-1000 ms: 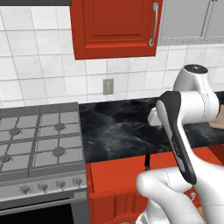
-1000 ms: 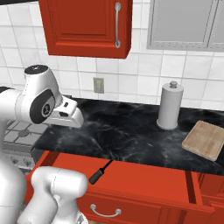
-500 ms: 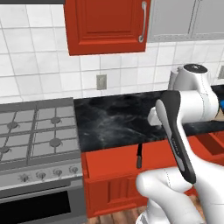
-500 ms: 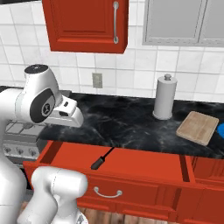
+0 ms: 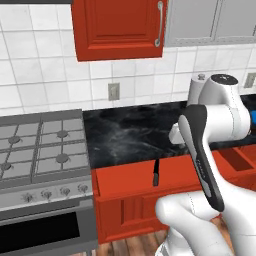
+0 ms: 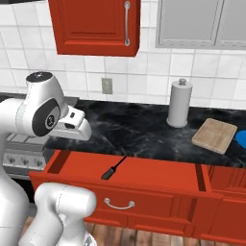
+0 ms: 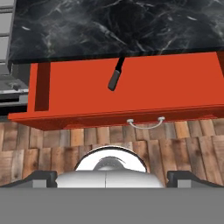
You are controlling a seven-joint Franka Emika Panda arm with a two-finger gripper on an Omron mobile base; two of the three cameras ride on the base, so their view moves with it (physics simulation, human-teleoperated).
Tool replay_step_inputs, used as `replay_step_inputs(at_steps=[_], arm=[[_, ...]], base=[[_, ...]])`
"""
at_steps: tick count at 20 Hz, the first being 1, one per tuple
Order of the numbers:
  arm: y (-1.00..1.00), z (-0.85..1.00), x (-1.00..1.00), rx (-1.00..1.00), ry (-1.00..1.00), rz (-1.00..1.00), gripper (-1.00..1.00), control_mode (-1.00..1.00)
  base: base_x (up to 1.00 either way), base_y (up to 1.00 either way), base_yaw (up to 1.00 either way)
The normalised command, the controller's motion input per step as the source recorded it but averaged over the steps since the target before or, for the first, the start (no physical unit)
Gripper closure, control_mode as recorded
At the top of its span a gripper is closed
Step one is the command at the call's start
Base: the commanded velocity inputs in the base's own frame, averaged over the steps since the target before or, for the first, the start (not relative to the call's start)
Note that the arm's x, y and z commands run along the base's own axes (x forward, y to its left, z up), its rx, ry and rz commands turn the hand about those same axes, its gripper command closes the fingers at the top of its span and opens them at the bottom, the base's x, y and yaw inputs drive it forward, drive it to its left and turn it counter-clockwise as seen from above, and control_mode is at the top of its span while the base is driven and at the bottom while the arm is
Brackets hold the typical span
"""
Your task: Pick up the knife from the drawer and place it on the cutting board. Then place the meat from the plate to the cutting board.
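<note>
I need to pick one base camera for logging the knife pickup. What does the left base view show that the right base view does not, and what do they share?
Left base view alone: a clear view of the gas stove with its burners, and the oven front below it.

Right base view alone: the cutting board and the drawer's silver handle.

Both: the open red drawer with the dark knife lying inside, the black counter, the wall outlet, the paper-towel roll, an edge of the blue plate and the red upper cabinet.

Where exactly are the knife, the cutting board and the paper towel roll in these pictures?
knife (image 6: 113, 168): right base view, on the middle of its dark length, lying in the open drawer.
cutting board (image 6: 215, 135): right base view, on the centre of its tan top face.
paper towel roll (image 6: 178, 106): right base view, on the white side of the roll.
</note>
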Motion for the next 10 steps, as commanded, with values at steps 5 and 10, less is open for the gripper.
replay_step_inputs(at_steps=[5,10], arm=[[0.0,0.0,0.0,0.0,0.0,0.0,-1.0,1.0],[0.0,0.0,0.0,0.0,0.0,0.0,-1.0,1.0]], base=[[-0.49,0.0,0.0],[-0.69,0.0,0.0]])
